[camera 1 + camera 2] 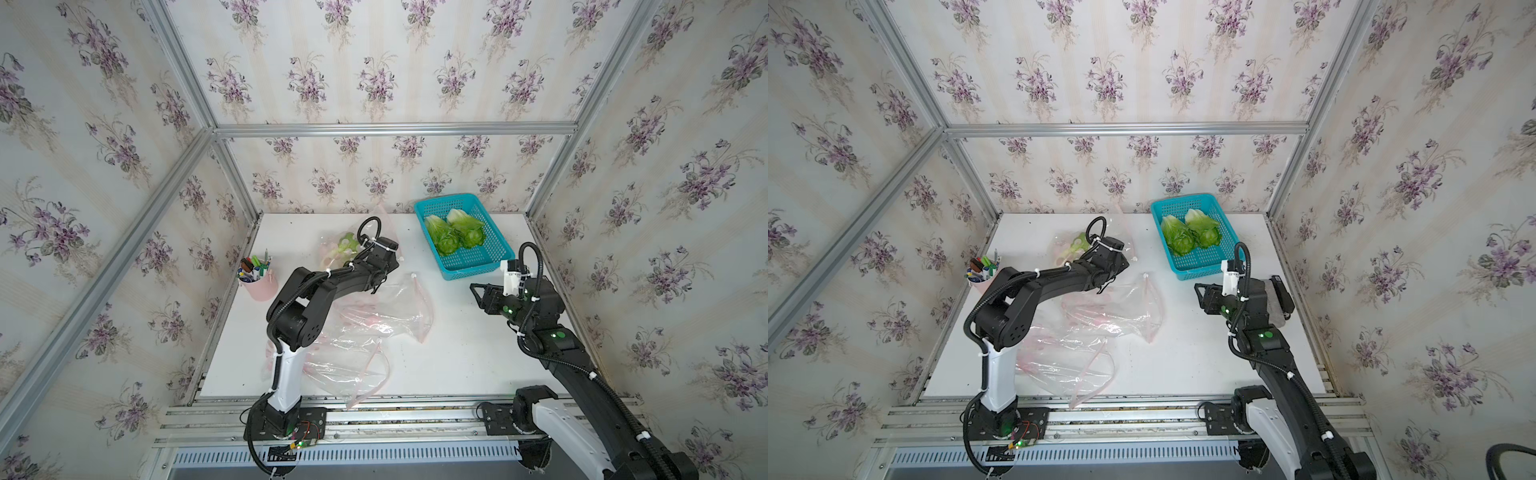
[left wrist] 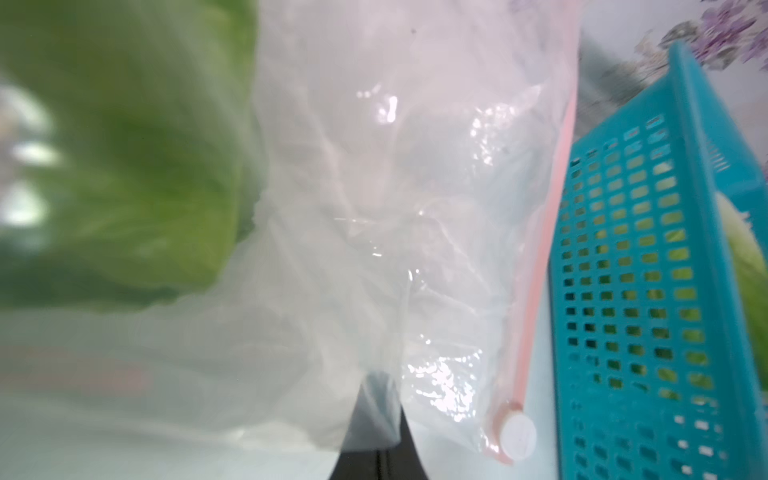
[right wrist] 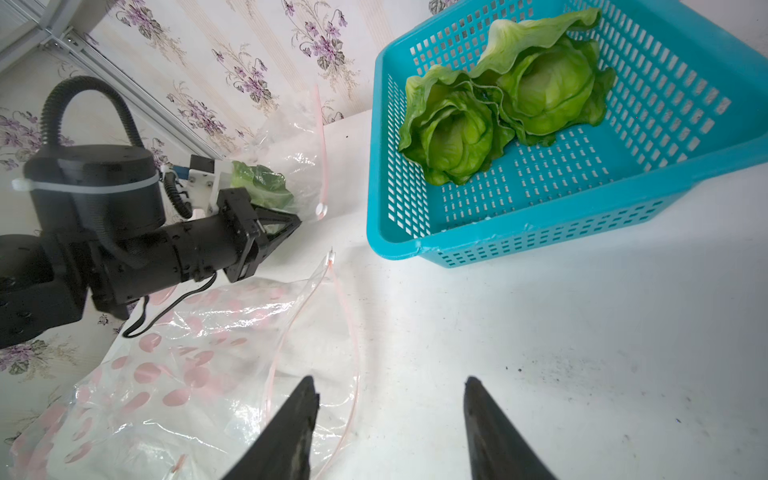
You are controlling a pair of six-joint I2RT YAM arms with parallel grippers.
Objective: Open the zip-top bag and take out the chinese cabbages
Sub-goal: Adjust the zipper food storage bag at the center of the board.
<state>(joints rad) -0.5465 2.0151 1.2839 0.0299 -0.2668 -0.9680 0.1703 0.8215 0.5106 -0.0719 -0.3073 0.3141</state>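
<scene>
The zip-top bag (image 1: 332,249) stands at the back of the table, clear with a pink zip strip (image 2: 536,299) and a white slider (image 2: 517,436). One chinese cabbage (image 3: 259,185) sits inside it, a green blur (image 2: 124,166) in the left wrist view. My left gripper (image 2: 376,415) is shut on the bag's film close to the slider (image 3: 320,210). Two more cabbages (image 1: 442,239) (image 1: 467,230) lie in the blue basket (image 1: 478,266). My right gripper (image 3: 388,386) hovers open and holds nothing, in front of the basket (image 3: 540,232); in both top views it (image 1: 476,291) (image 1: 1200,291) is right of centre.
Two empty dotted zip-top bags (image 1: 386,307) (image 1: 345,365) lie crumpled in the middle and front left, under the left arm. A pink cup of pens (image 1: 259,278) stands at the left edge. Papered walls close in the table on three sides.
</scene>
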